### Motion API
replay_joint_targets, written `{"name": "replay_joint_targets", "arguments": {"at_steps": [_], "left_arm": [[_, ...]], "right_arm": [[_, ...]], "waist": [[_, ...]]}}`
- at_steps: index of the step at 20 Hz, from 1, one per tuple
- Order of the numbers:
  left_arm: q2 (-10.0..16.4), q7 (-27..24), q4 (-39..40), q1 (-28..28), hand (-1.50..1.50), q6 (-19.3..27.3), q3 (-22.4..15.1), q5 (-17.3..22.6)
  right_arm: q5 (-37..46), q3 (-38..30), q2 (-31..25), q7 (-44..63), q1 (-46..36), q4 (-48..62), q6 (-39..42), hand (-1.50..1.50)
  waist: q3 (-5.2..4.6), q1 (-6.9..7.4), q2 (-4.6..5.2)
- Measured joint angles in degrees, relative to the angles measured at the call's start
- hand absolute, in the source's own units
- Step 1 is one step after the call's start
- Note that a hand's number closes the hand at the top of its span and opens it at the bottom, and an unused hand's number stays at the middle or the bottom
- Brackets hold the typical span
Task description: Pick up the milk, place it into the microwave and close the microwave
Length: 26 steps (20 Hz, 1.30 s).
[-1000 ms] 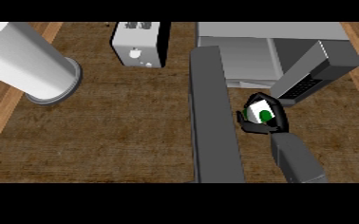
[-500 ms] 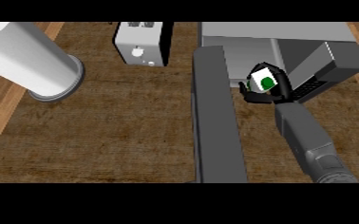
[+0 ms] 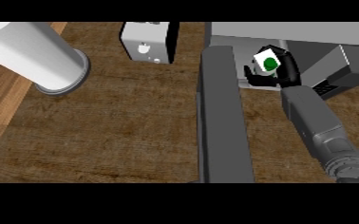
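The milk (image 3: 267, 62) is a white carton with a green spot on top. My right hand (image 3: 282, 71) is curled round it and holds it in the mouth of the open microwave (image 3: 245, 33), just past the front edge of its floor. The microwave's grey door (image 3: 221, 118) swings out toward me, to the left of my right forearm. The lower part of the carton is hidden by the hand. My left hand does not show.
A white toaster (image 3: 147, 42) stands at the back, left of the microwave. A large white cylinder (image 3: 38, 59) rises at the left. The counter top (image 3: 119, 128) is dark wood grain, with a lighter wooden edge at the far left.
My right hand has carried the milk up and away from me, from beside the open door into the microwave's opening. The view has shifted with it.
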Motion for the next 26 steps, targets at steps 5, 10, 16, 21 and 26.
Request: {"name": "replay_joint_targets", "arguments": {"at_steps": [5,10,16,21,26], "left_arm": [[0.5,0.17,0.35,-1.59,-1.5,-0.09,-0.26,0.47],[1.53,0.85,0.67,-3.18,-1.5,0.36,-0.23,0.97],[2.61,1.25,1.42,-4.56,-1.5,0.32,0.0,1.32],[3.24,1.36,1.99,-5.72,-1.5,0.28,0.05,1.72],[3.72,1.47,2.47,-6.55,-1.5,0.06,0.02,1.81]], "right_arm": [[1.46,0.53,-2.0,1.95,-2.32,0.75,-6.03,1.5],[2.06,0.5,-3.68,4.01,-4.16,1.63,-9.54,1.5],[2.17,0.06,-5.69,5.27,-5.22,2.28,-11.94,1.5],[2.02,-0.43,-6.88,6.12,-6.05,2.58,-13.52,1.5],[1.94,-0.77,-7.97,6.41,-6.33,2.87,-14.03,1.5]], "waist": [[0.05,1.21,0.69],[0.13,2.28,1.46],[0.22,3.6,2.25],[0.3,4.55,2.85],[0.35,5.26,3.2]]}}
